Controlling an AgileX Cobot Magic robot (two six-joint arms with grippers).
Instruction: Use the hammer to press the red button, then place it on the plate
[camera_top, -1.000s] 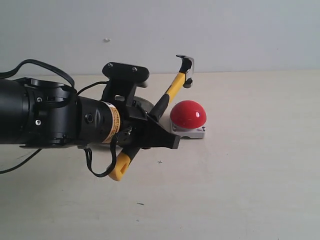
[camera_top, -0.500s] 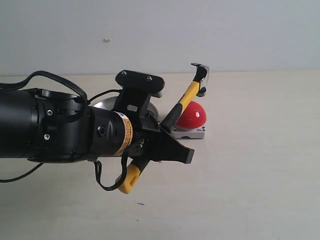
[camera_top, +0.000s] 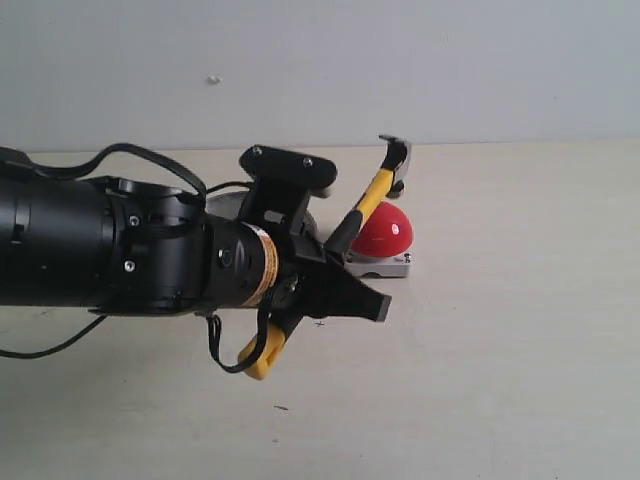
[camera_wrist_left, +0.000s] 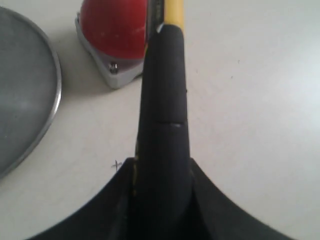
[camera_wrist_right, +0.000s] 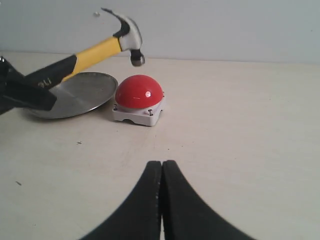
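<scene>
Jaws of my left gripper (camera_top: 340, 290) are clamped across the black rubber grip of the hammer (camera_top: 372, 193), roughly mid-handle, with the yellow end poking out low behind them. My right gripper (camera_wrist_right: 161, 164) hangs well apart from the work, its jaws pressed together on nothing.

From my hold the hammer's long axis climbs at a slant, up and away toward the red button (camera_top: 385, 232). The steel head is the high end, striking face turned down and claw up. The face hovers just above the dome with a clear gap, so the press is not yet made. It looks centred in the right wrist view, though I cannot be sure of that in depth.

To do this well I would tip the wrist down slowly and land the flat face on the crown rather than the slope. The clamp should be firm so the handle does not twist. The plate (camera_wrist_right: 80, 92) lies just beside the button, on my left arm's side.
</scene>
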